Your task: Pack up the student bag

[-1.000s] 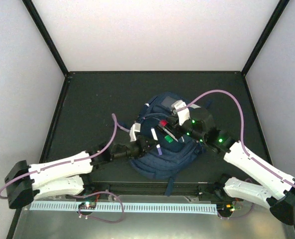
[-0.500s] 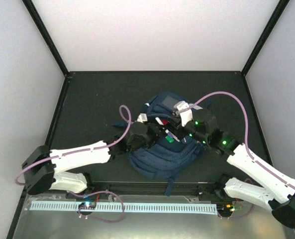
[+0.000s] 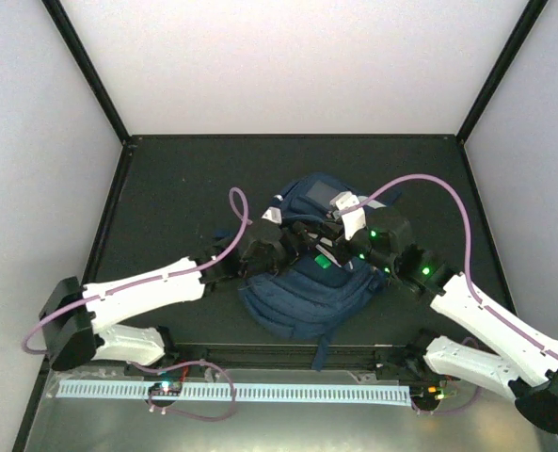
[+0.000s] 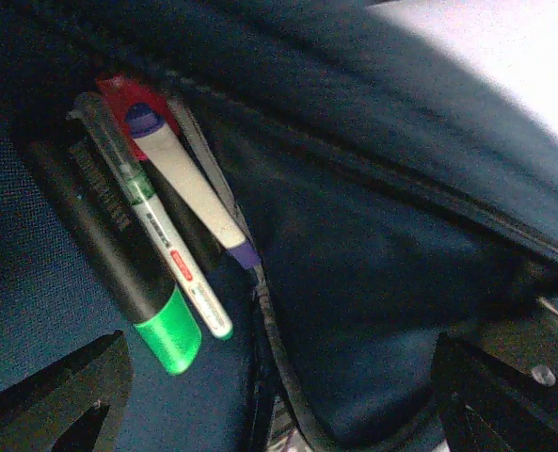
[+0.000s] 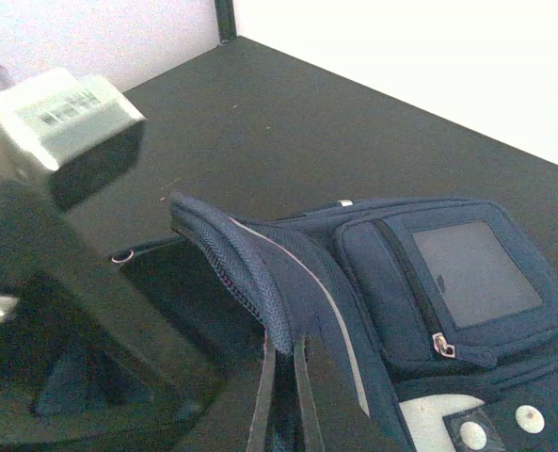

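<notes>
Jaws of the left gripper (image 4: pixel 283 400) are now standing wide apart inside the mouth of the student bag (image 3: pixel 302 294), gripping nothing. A second ago they were pinching the white marker (image 4: pixel 189 184) with the purple cap, which is now lying loose in the bag beside a green highlighter (image 4: pixel 119 259) and a clear pen (image 4: pixel 163 240). The right gripper (image 5: pixel 280 377) is still clamping the bag's raised rim shut between its fingers. The bag is lying around the middle of the worktop (image 3: pixel 166 188), slightly toward its near edge.

White walls (image 3: pixel 297 66) enclose a dark table (image 3: pixel 166 179), a perforated white strip (image 3: pixel 288 392) fronting it.
</notes>
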`<state>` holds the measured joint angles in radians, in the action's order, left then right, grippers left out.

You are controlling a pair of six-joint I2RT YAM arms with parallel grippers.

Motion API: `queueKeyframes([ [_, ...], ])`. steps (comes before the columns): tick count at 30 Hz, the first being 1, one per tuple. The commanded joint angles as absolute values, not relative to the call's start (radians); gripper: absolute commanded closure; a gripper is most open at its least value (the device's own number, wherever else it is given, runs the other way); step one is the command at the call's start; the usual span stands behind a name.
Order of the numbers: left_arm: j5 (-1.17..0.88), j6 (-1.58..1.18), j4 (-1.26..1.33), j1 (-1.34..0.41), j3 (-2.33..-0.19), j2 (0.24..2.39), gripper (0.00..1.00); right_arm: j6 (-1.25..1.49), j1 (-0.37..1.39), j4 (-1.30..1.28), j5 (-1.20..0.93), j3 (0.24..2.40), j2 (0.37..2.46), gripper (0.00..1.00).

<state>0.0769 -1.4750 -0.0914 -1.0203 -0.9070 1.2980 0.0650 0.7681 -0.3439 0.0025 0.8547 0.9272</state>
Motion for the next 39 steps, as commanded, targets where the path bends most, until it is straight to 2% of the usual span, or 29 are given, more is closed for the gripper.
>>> queueKeyframes([
  [1, 0.007, -1.267, -0.196, -1.017, -0.929, 1.204, 0.11, 0.052, 0.762, -0.245, 0.048, 0.859, 0.899, 0.98],
  [8, -0.18, -0.996, -0.077, -0.953, -0.768, 1.027, 0.11, 0.054, 0.762, -0.246, 0.037, 0.863, 0.901, 0.98],
  [13, -0.265, -0.739, -0.227, -0.875, -0.821, 0.933, 0.09, 0.06, 0.762, -0.261, 0.012, 0.864, 0.899, 0.98],
  [17, -0.347, -0.519, -0.383, -0.762, -0.908, 0.936, 0.01, 0.048, 0.762, -0.292, -0.046, 0.867, 0.895, 0.98],
  [20, -0.403, -0.35, -0.466, -0.676, -0.964, 0.948, 0.01, 0.022, 0.762, -0.319, -0.14, 0.863, 0.886, 0.98],
  [23, -0.366, -0.223, -0.54, -0.587, -1.015, 0.983, 0.01, 0.02, 0.762, -0.332, -0.268, 0.851, 0.888, 0.98],
  [28, -0.421, -0.068, -0.547, -0.49, -1.056, 1.07, 0.01, 0.087, 0.764, -0.328, -0.441, 0.8, 0.936, 0.98],
  [35, -0.521, 0.26, -0.533, -0.488, -1.051, 1.148, 0.09, 0.083, 0.772, -0.27, -0.5, 0.649, 0.924, 0.98],
  [39, -0.528, 0.469, -0.623, -0.487, -1.099, 1.215, 0.19, 0.045, 0.781, -0.323, -0.535, 0.625, 0.937, 0.98],
])
